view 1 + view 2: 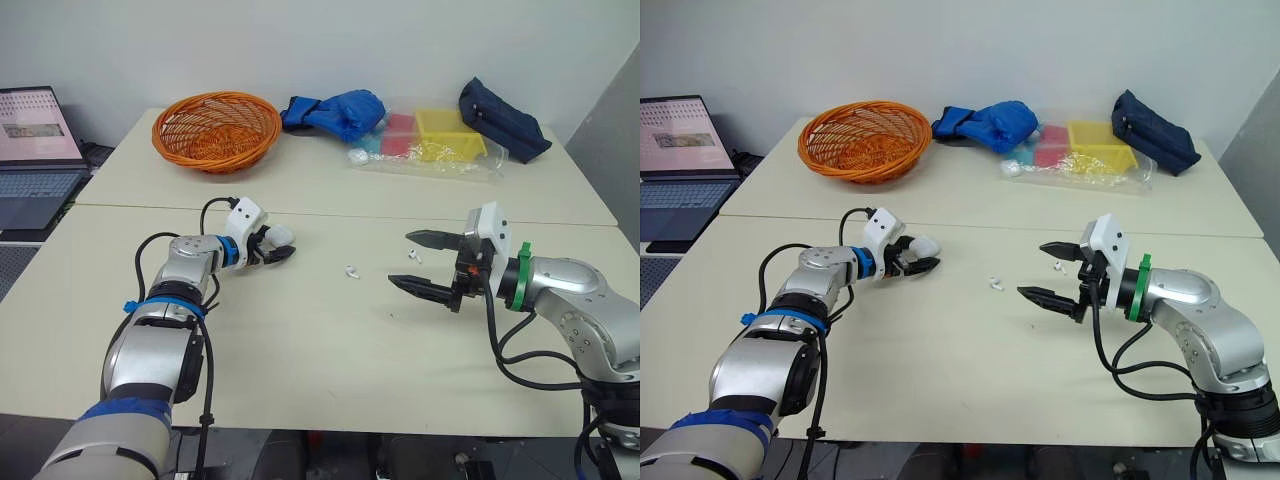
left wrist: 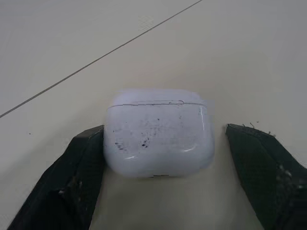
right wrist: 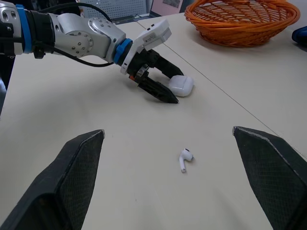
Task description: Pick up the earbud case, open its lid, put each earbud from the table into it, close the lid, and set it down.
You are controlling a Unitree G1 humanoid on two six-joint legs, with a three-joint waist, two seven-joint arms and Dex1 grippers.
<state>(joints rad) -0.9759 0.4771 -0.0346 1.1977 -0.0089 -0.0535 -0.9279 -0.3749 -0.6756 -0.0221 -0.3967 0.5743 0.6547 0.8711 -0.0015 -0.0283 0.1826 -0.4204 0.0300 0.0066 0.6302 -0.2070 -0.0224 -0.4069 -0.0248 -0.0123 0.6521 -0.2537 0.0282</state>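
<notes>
Left gripper (image 1: 278, 246) spread, straddling closed earbud case (image 2: 158, 132) on table (image 1: 300, 340); one finger touches it. Right gripper (image 1: 402, 259) spread wide, near an earbud (image 1: 351, 270).

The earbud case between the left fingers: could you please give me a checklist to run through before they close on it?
1. The earbud case lies between the fingers of the left gripper: ok.
2. Both fingers touch it: not ok; one finger meets its side, the other finger stands apart.
3. Lid shut: ok, the seam looks closed.
4. Case rests on the table: ok.
5. The nearest earbud lies apart from the left gripper: ok.
6. The right gripper is open and apart from the case: ok.
</notes>
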